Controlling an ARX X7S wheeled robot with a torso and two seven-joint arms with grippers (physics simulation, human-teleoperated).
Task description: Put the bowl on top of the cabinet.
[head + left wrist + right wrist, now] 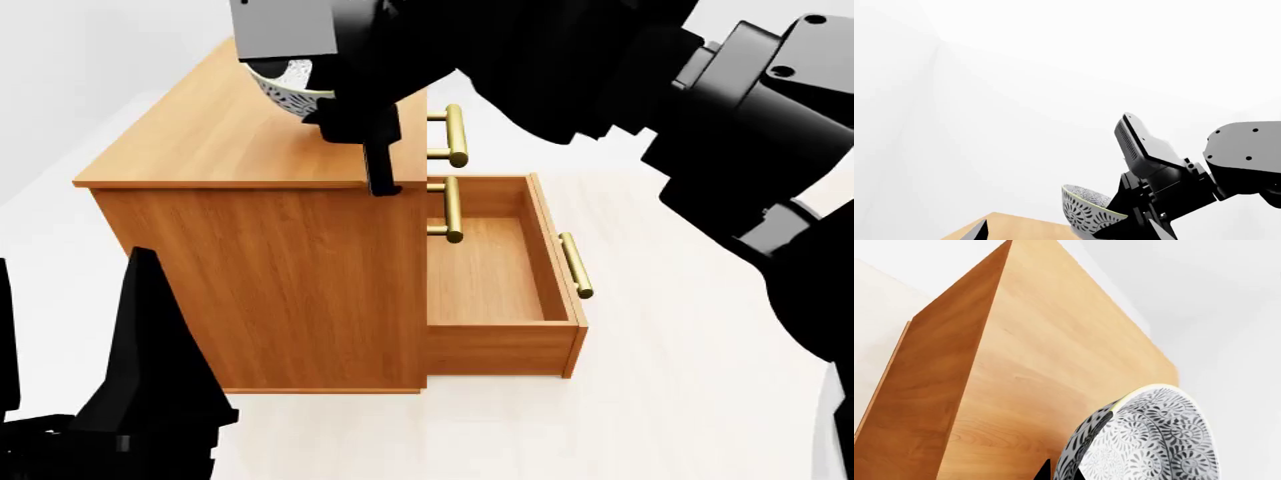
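1. Nearest the head camera, at the lower left of its view, stands the black left gripper (134,400). Only one tall pointed finger shows clearly, so whether its jaws are open or closed cannot be told.
2. The black right arm (641,70) reaches across the top of the head view from the right. Its right gripper (340,95) is above the cabinet's top, with one dark finger (380,160) hanging down past the top's front edge.
3. The small round white ceramic bowl with dense blue-grey patterning (1147,440) is held in the right gripper, tilted on its side. The jaws are closed on its rim. In the left wrist view the bowl (1084,207) shows next to the dark gripper body.
4. The bowl (287,85) is over the flat top of the large orange-brown wooden cabinet (254,250), toward the top's back right part. Whether it touches the wood cannot be told.
5. The cabinet's lower drawer (501,270) is pulled out and its inside is bare wood. Gold bar handles (454,135) sit on the drawer fronts, one (577,265) on the open drawer.
6. The cabinet stands on a pale floor (694,400) before a white wall (1021,75).
7. No brand, label or writing can be read anywhere.
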